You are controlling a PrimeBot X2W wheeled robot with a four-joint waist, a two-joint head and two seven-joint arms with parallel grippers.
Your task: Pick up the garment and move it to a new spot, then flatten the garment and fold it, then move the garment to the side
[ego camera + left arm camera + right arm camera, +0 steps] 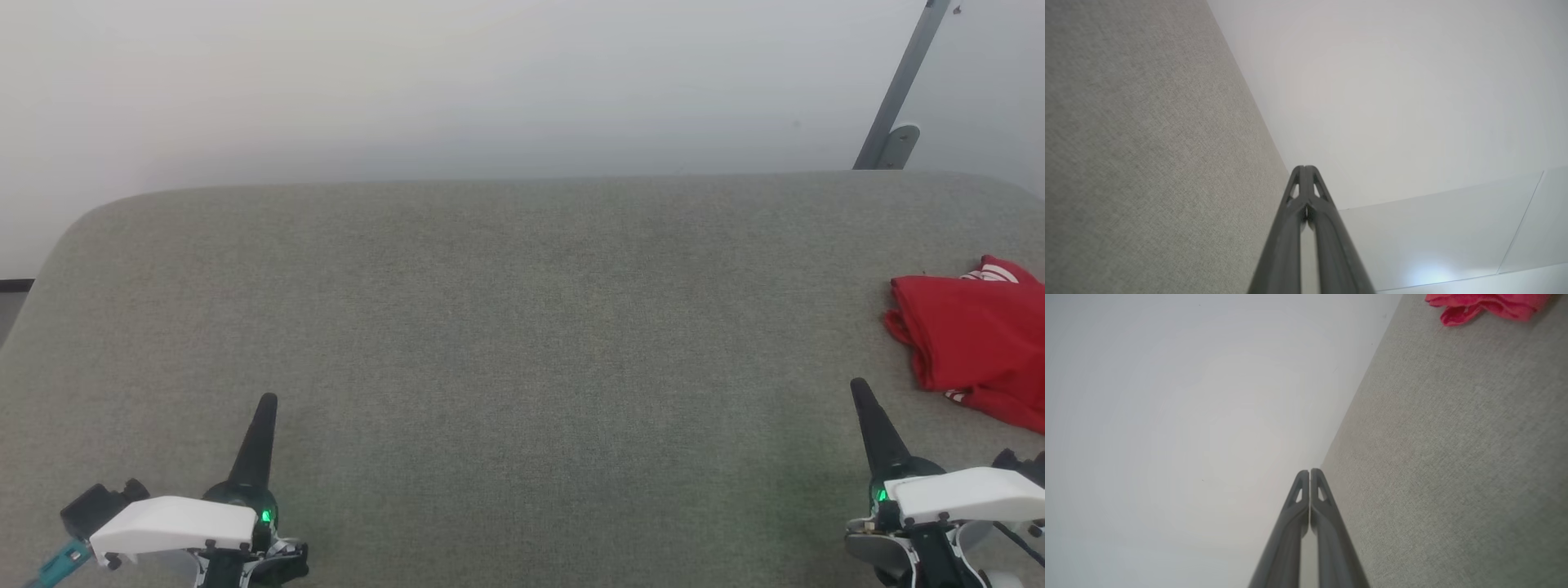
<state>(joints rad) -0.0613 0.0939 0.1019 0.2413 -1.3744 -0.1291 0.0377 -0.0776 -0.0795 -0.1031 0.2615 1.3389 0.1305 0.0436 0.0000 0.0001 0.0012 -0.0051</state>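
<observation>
Robot test lab, bare staged bench.
Noted: grey fabric-covered worktop with rounded corners against plain white wall; slanted grey metal strut on a bracket at far right; pale seamed panels alongside; left gripper and right gripper poised over near edge.

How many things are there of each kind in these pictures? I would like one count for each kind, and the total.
Red garment: 1
Dark tools, both shut: 2 (left tool, right tool)
Grey padded surface: 1
Grey metal bar: 1
Total: 5
</observation>
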